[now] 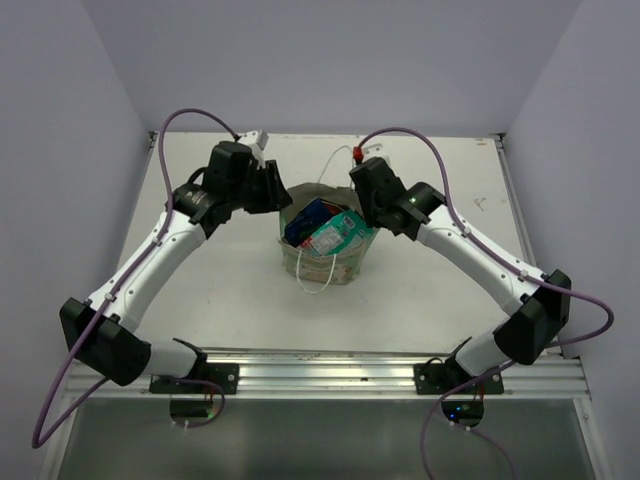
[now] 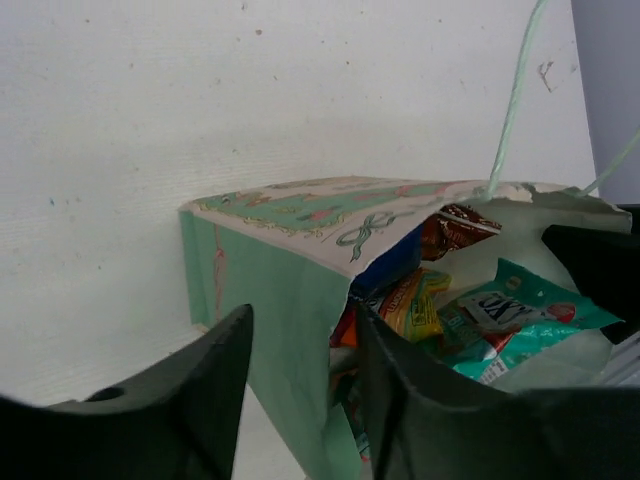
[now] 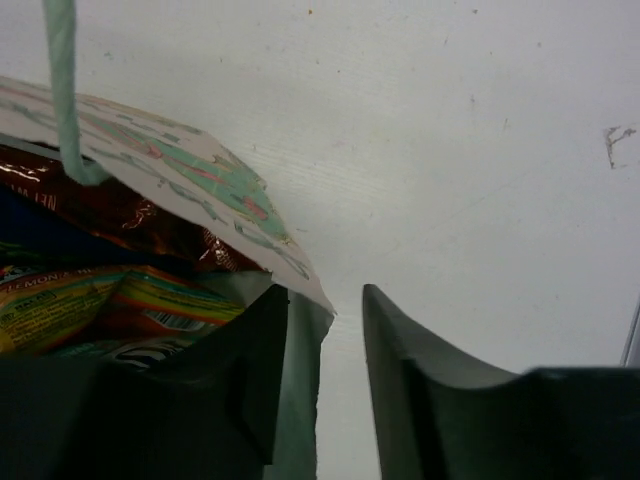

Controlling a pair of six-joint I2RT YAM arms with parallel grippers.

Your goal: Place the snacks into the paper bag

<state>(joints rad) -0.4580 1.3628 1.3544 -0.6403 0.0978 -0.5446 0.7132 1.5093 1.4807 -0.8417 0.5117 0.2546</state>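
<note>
dark fingers of the left gripper (image 2: pixel 300 330) fill the bottom of its wrist view, set a narrow way apart with the left wall of the paper bag (image 1: pixel 340 270) passing between them, one finger outside and one inside. they straddle the paper rather than visibly clamp it. the right gripper (image 3: pixel 325 300) stands the same way on the opposite wall, its jaws narrowly parted, with a strip of bare table (image 1: pixel 220 290) showing between the paper and the outer finger. the bag stands upright near the middle of the table, about midway between its left and right edges. its mouth is spread, and it is filled close to the rim. the teal-white packet (image 1: pixel 335 235) lies on top, the dark blue packet (image 1: pixel 308 220) sits beside it toward the left wall, the red doritos bag (image 3: pixel 120 215) is tucked under the far rim, and a yellow-and-orange packet (image 2: pixel 415 300) is wedged among them. whether a fifth packet lies below cannot be told. no packet is on the table. the likely risk is in pulling away: an inner finger could catch the thin wall or a string handle (image 2: pixel 515 90) and tip the light bag, and the teal-white packet could slide out.
</note>
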